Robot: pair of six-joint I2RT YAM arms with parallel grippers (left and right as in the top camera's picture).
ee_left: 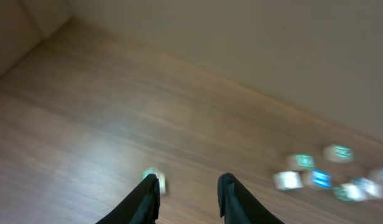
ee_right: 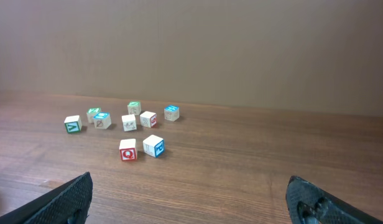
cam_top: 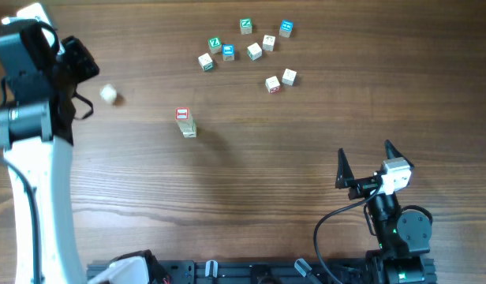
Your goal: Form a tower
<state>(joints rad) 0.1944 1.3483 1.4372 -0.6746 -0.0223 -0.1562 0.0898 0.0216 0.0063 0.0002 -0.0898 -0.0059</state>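
1. Overhead, the tower (cam_top: pixel 185 123) stood as a short stack of pale cubes left of the table's (cam_top: pixel 267 185) middle, its top face printed in red, apart from everything else
2. One loose cream cube (cam_top: pixel 108 95) lay on its own between the tower and the left arm, touching neither
3. From the left wrist, the left gripper (ee_left: pixel 188 182) had its dark fingers (ee_left: pixel 149 190) parted with bare wood between them, grasping nothing; the picture was blurred, and a pale cube showed just past the tip of one finger
4. The cluster of loose cubes (cam_top: pixel 251 49), green, blue and red faces among them, sat toward the far side, well apart from the tower
5. The right gripper (cam_top: pixel 365 151) hung near the front edge with its jaws spread wide and empty
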